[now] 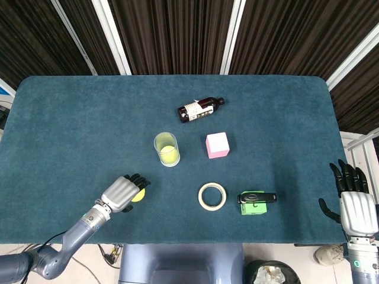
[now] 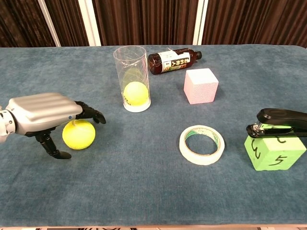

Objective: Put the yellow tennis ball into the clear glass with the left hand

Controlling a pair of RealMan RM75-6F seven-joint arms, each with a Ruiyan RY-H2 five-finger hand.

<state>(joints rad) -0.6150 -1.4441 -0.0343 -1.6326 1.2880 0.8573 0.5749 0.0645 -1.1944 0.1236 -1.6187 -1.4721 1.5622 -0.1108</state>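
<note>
A yellow tennis ball (image 1: 139,196) (image 2: 79,135) rests on the blue table near the front left. My left hand (image 1: 122,193) (image 2: 44,112) arches over it from the left. Its fingers (image 2: 90,113) reach across the ball's top and its thumb (image 2: 52,149) points down beside the ball; no firm grip shows. The clear glass (image 1: 167,149) (image 2: 131,72) stands upright further back and right, with another yellow ball (image 2: 135,93) in its bottom. My right hand (image 1: 354,207) hangs off the table's right edge, fingers spread, holding nothing.
A brown bottle (image 1: 200,109) (image 2: 173,61) lies on its side behind the glass. A pink cube (image 1: 217,145) (image 2: 201,85) sits right of the glass. In front of it are a tape ring (image 1: 212,196) (image 2: 202,144) and a black stapler (image 2: 280,122) on a green block (image 1: 253,207) (image 2: 274,152).
</note>
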